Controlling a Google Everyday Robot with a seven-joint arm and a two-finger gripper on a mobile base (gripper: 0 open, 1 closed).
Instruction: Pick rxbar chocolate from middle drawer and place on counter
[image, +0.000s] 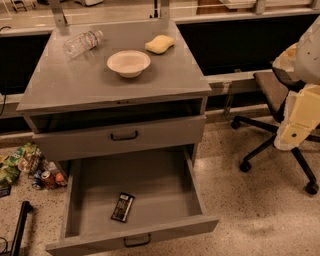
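Nearest you: middle drawer (150, 180) pulled fully out, with its front and handle (136, 242) cut by the bottom edge. Bar (123, 207) lies flat on the drawer floor near the front, left of centre. Its wrapper is black with pale lettering you can't read. A black pole (20, 227) at bottom left is cut off and hard to identify. Snack bags and cans (25, 162) are piled on the floor left of the cabinet, brands unreadable. Gripper (295, 125) is at the right edge in front of the chair (272, 90), well apart from the drawer and partly out of frame. Can't tell how far open it is or whether it holds anything. Upper drawer (165, 134) is slightly out. On the bench (75, 80): bowl (128, 63), then sponge (160, 44), and a bottle (83, 42) lying on its side, label illegible.
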